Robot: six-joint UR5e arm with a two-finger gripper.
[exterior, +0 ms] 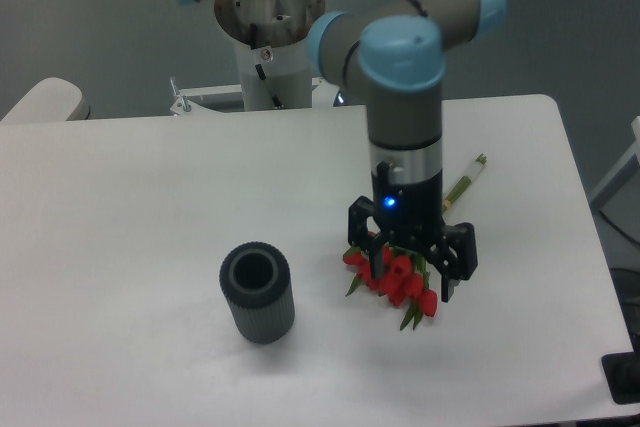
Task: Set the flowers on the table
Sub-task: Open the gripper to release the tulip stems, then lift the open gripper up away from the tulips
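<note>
The flowers (403, 285), red tulips with green leaves, lie on the white table (130, 207) right of centre. Their pale green stems (466, 179) stretch up and to the right, partly hidden behind the arm. My gripper (408, 265) points down at a slant directly over the blooms. Its black fingers (357, 238) stand wide apart on either side of the bunch, so it is open. I cannot tell whether the fingertips touch the table or the flowers.
A dark grey ribbed cylinder (257, 293) stands upright on the table to the left of the flowers. The robot's base (268, 22) is at the table's far edge. The table's right edge is close to the stems.
</note>
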